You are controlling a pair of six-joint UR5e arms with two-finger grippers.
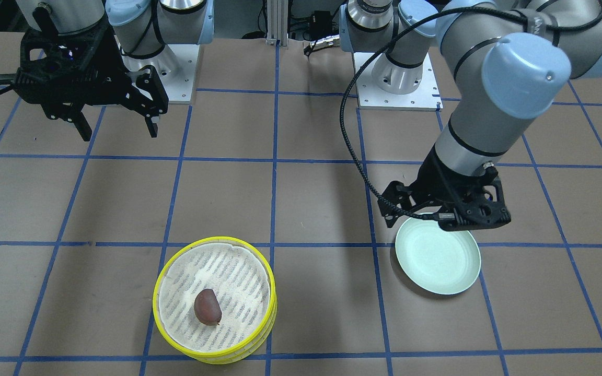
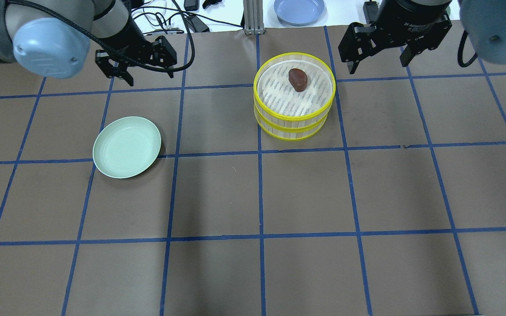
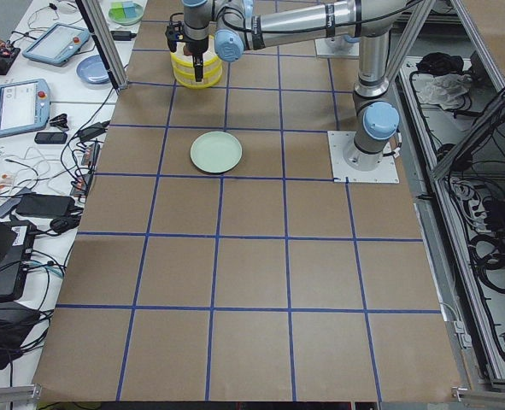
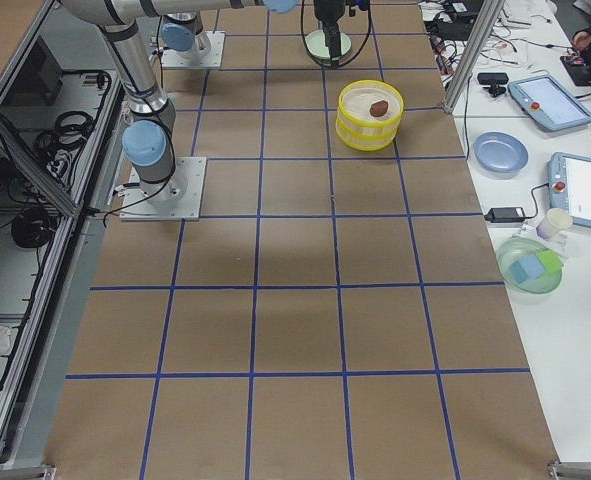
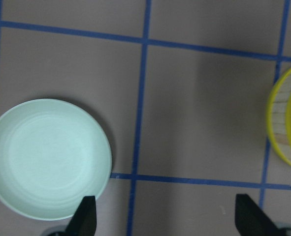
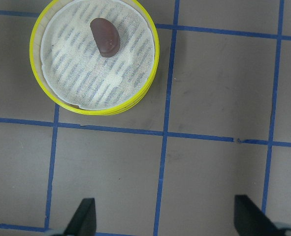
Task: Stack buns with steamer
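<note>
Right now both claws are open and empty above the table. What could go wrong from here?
1. The reddish-brown bun lies loose on the cloth liner of the top steamer tier; a claw coming down could snag the liner or shift that tier off the lower one.
2. The green plate is empty and no cream bun shows in any view, so whether it sits inside the stack cannot be confirmed.

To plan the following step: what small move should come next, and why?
Probably draw the left gripper back to rest: it is open, the plate is empty, the brown bun lies in the top steamer tier. The cream bun is not in view.
</note>
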